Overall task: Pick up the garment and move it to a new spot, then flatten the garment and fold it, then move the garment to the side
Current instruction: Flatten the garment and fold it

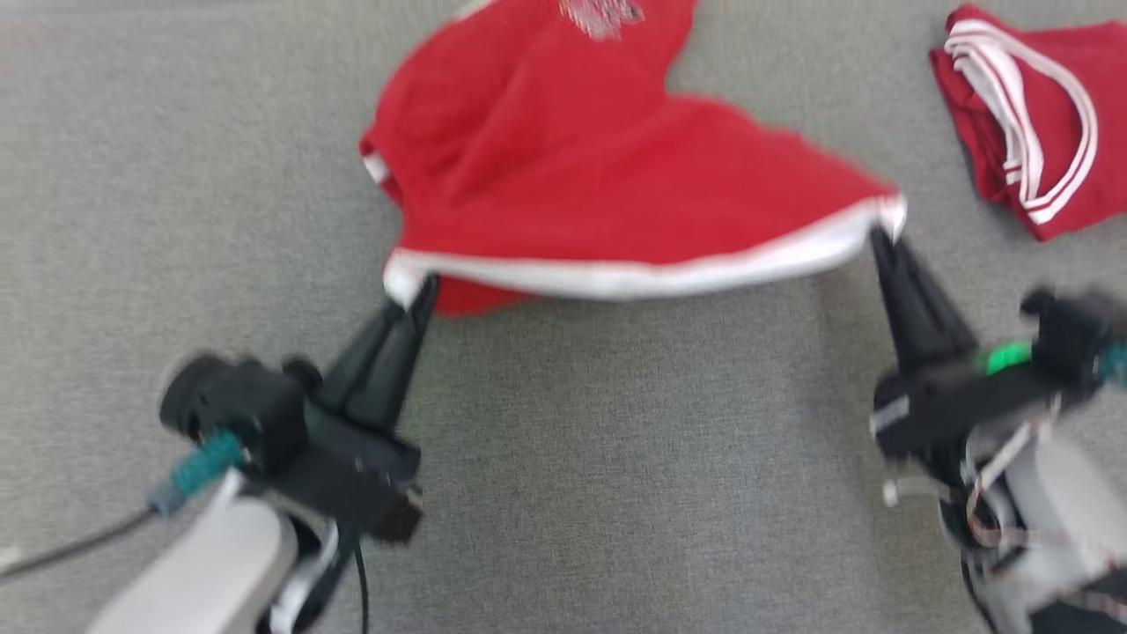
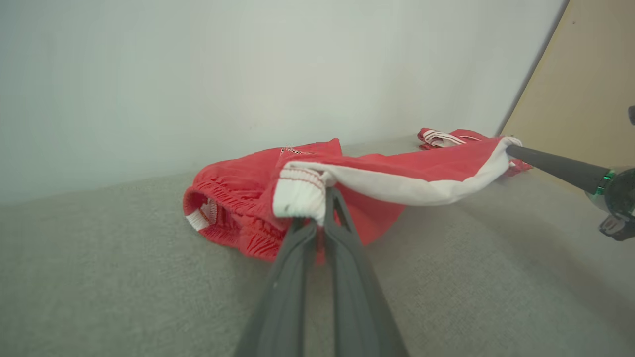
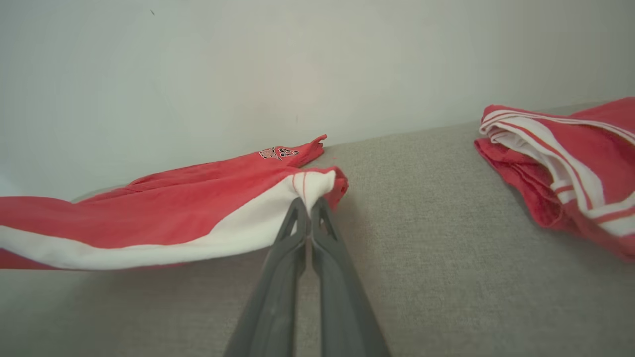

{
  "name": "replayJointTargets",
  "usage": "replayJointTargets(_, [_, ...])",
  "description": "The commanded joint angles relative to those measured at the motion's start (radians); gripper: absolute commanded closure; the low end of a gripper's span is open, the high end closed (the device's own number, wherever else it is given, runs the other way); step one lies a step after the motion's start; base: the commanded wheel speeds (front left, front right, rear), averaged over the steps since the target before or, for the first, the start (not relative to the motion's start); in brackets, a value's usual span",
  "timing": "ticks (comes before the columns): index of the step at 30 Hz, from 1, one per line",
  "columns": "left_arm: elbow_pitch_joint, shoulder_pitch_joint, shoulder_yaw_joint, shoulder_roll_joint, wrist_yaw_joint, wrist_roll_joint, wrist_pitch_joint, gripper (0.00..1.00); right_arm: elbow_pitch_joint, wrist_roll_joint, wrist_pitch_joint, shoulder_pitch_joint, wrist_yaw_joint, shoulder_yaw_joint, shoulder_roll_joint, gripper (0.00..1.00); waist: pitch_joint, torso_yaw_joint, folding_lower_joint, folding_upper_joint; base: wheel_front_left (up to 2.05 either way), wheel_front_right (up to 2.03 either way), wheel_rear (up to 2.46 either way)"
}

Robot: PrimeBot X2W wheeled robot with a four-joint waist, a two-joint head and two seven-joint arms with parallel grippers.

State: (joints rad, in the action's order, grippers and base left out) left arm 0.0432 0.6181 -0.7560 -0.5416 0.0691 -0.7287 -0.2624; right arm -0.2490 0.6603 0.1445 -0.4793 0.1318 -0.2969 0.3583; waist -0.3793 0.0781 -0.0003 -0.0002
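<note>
Grey woven fabric surface (image 1: 616, 458) is bearing a red, white-hemmed cloth garment (image 1: 599, 176).
Left gripper (image 1: 421, 292) and right gripper (image 1: 880, 238) are each clamping a hem corner.

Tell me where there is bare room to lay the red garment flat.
Bare: the grey surface between left claw and right claw, this side of the red garment; also left of it. Crowded: far right, by the folded garment.

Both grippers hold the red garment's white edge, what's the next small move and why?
Probably draw both grippers back toward the robot, white band taut. The left gripper and right gripper each pinch a corner of the garment, whose far part lies bunched on the grey surface; dragging should flatten it, clear of the folded garment.
</note>
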Motion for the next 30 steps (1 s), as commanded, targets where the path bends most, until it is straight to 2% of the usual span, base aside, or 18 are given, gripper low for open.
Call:
replayJointTargets(1, [-0.005, -0.042, 0.004, 0.009, -0.007, 0.013, -0.003, 1.0, 0.027, -0.017, -0.011, 0.056, -0.003, 0.027, -0.008, 1.0, 0.042, -0.01, 0.0003, 0.0002, 0.0, 0.0, 0.0])
replayJointTargets(9, [0.002, -0.244, 0.027, 0.032, -0.009, 0.062, -0.003, 1.0, 0.2, -0.097, -0.12, 0.365, -0.003, 0.146, -0.072, 1.0, 0.121, -0.021, 0.0003, 0.0002, 0.0, 0.0, 0.0])
replayJointTargets(18, [0.0, -0.415, 0.075, 0.049, -0.034, 0.123, -0.003, 1.0, 0.363, -0.152, -0.224, 0.626, -0.003, 0.237, -0.158, 1.0, 0.185, -0.04, 0.0003, 0.0002, 0.0, 0.0, 0.0])
replayJointTargets(25, [0.007, -0.493, 0.12, 0.07, -0.067, 0.162, -0.003, 1.0, 0.429, -0.165, -0.266, 0.783, -0.003, 0.262, -0.222, 1.0, 0.219, -0.065, 0.0003, 0.0002, 0.0, 0.0, 0.0])
replayJointTargets(30, [0.02, -0.519, 0.144, 0.092, -0.086, 0.182, -0.003, 1.0, 0.447, -0.177, -0.272, 0.808, -0.003, 0.267, -0.239, 1.0, 0.221, -0.067, 0.0003, 0.0002, 0.0, 0.0, 0.0])
